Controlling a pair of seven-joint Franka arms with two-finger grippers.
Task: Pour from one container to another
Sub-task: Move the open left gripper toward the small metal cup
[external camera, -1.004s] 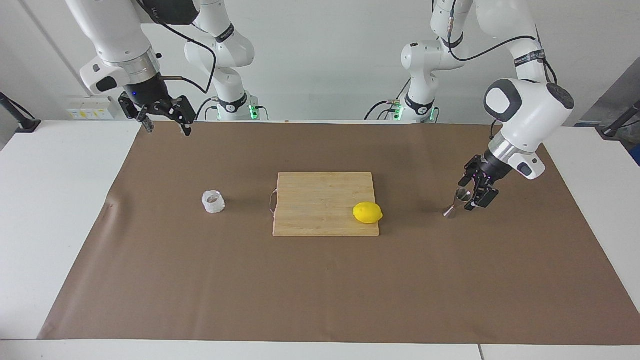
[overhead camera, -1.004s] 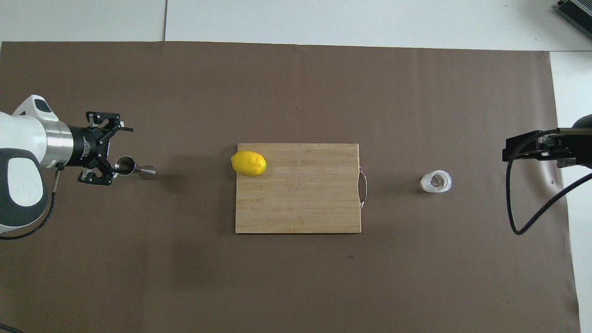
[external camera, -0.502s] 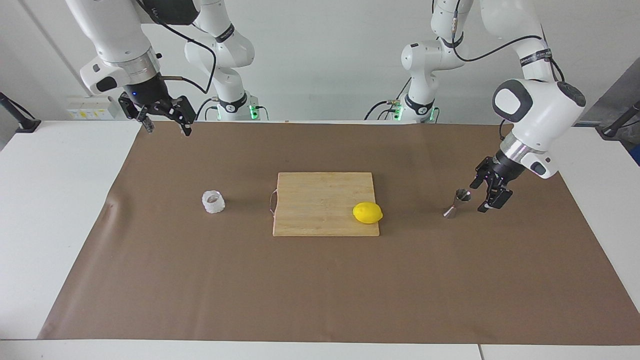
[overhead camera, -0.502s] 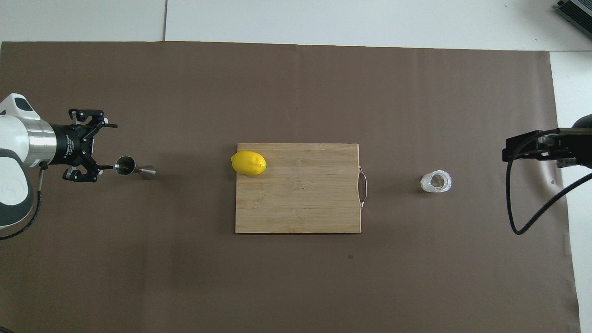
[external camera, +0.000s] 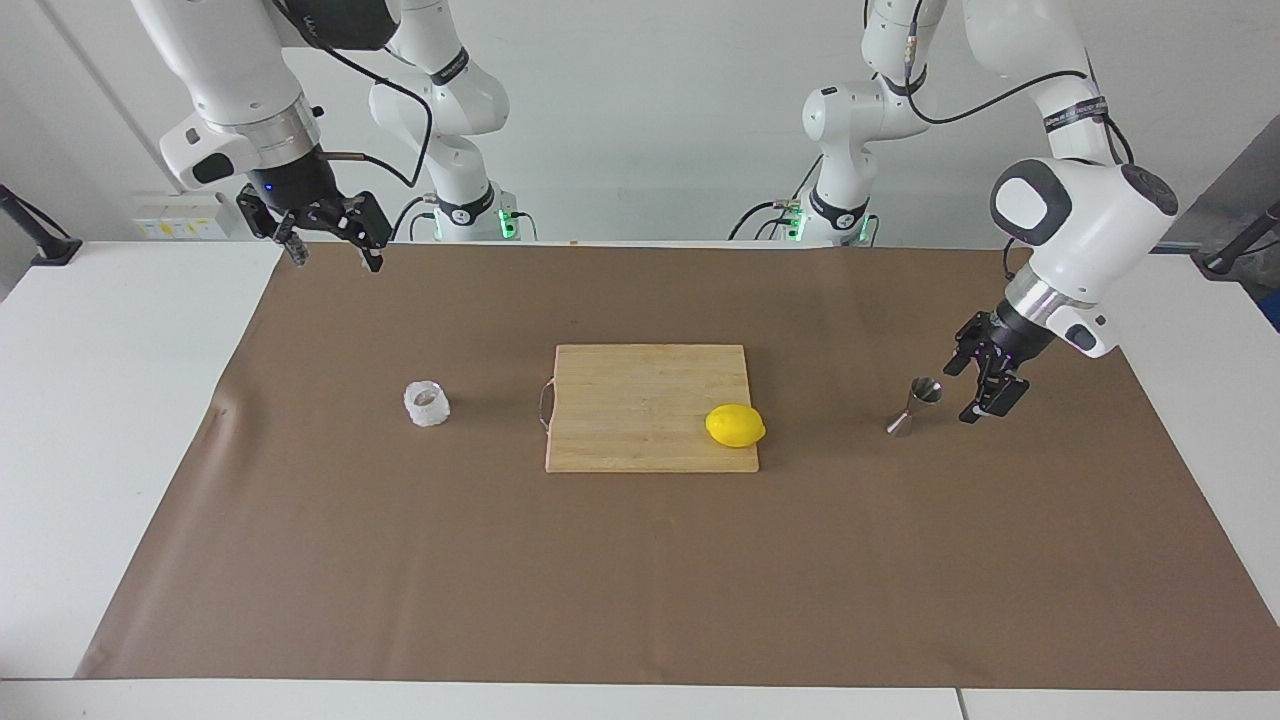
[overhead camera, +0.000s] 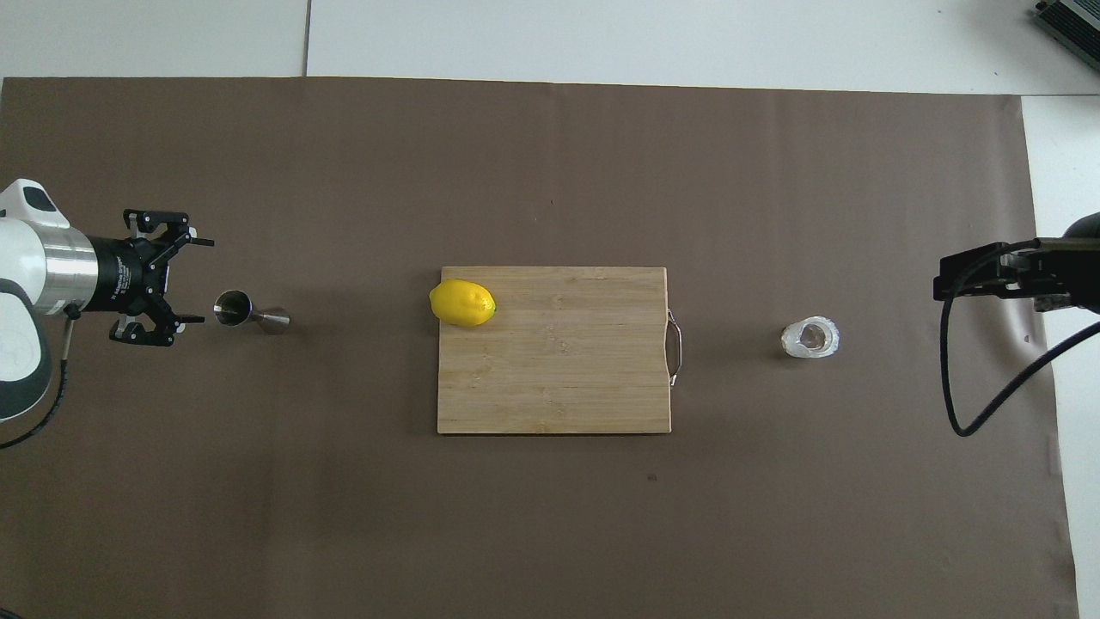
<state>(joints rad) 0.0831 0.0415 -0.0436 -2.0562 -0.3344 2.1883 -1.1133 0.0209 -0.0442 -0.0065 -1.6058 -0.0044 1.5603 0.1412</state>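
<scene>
Left gripper [external camera: 985, 392], wide and empty, sits just beside the jigger [external camera: 912, 406], at its 3 o'clock in the facing view. Right gripper [external camera: 330, 252] waits wide, above the mat's edge.

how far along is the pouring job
Done: nothing visibly poured. The small shiny steel hourglass jigger stands upright on the brown mat, and the squat whitish textured cup stands by the wooden cutting board's handle end. In hand: nothing. The left gripper is open, just beside the jigger, apart from it. The right gripper waits open above the mat's edge. Left: grasping, bringing together, pouring.
</scene>
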